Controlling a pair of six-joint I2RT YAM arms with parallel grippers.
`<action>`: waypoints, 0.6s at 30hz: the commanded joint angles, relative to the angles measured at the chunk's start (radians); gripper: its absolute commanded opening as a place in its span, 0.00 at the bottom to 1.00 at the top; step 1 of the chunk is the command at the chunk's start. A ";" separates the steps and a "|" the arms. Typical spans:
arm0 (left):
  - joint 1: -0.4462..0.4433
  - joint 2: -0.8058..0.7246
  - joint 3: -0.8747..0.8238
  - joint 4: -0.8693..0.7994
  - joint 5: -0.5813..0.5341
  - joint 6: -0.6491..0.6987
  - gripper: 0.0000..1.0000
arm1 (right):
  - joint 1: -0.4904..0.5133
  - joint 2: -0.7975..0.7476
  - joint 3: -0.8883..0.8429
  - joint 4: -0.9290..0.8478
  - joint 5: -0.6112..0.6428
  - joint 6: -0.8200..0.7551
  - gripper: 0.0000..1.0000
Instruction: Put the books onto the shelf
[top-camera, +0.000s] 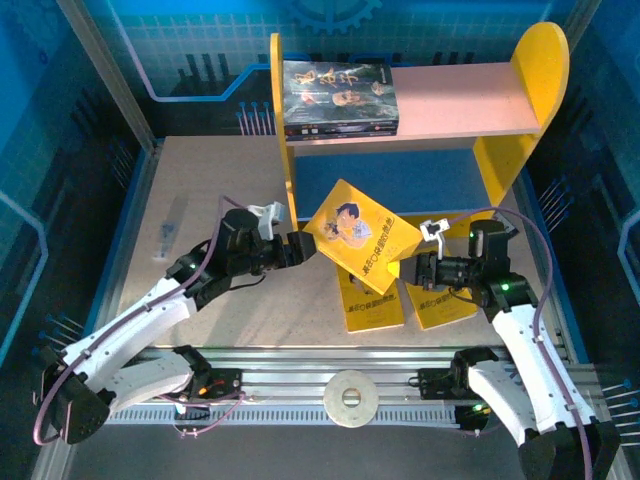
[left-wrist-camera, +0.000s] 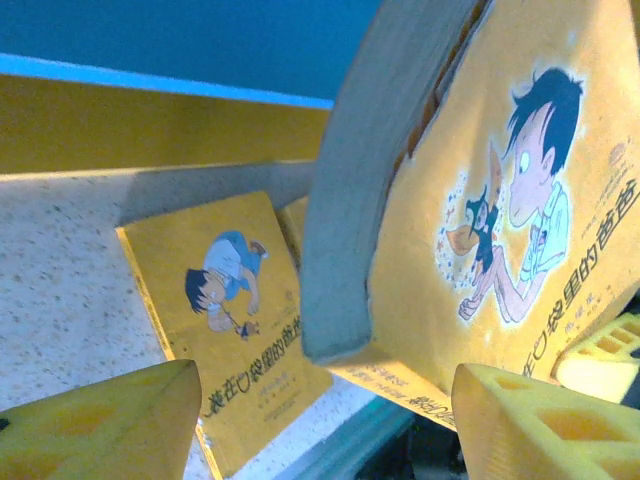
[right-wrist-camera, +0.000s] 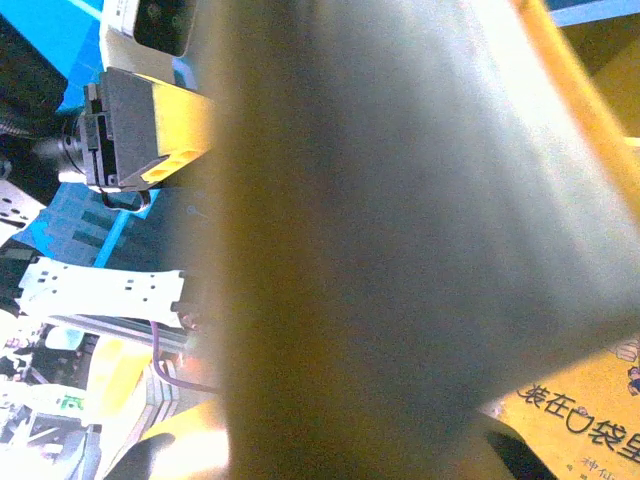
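My right gripper (top-camera: 412, 264) was closed on the raised yellow book (top-camera: 355, 235), long axis 10 to 4 o'clock, my left gripper (top-camera: 299, 249) open at its 9 o'clock corner, shelf (top-camera: 460, 95) at 12.

The top camera hangs above and behind the arm bases. It tilts down and forward, taking in the whole counter (top-camera: 200, 200) up to the shelf (top-camera: 420, 100) from well back. The left wrist camera sits low behind the left claw (left-wrist-camera: 328, 405), close to the raised yellow book (left-wrist-camera: 500, 220). The right wrist camera is so near that book that its page edge blurs. All three views share it; the top and left wrist views also share the flat yellow books (left-wrist-camera: 225, 320).
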 joint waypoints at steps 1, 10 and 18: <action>0.013 0.020 0.049 0.009 0.100 0.041 0.68 | 0.007 -0.007 0.056 0.004 -0.073 -0.056 0.08; 0.053 0.061 0.047 0.085 0.192 0.027 0.63 | 0.093 0.011 0.061 -0.027 -0.033 -0.083 0.07; 0.053 0.043 0.007 0.144 0.206 0.009 0.36 | 0.097 0.024 0.049 -0.023 -0.012 -0.084 0.08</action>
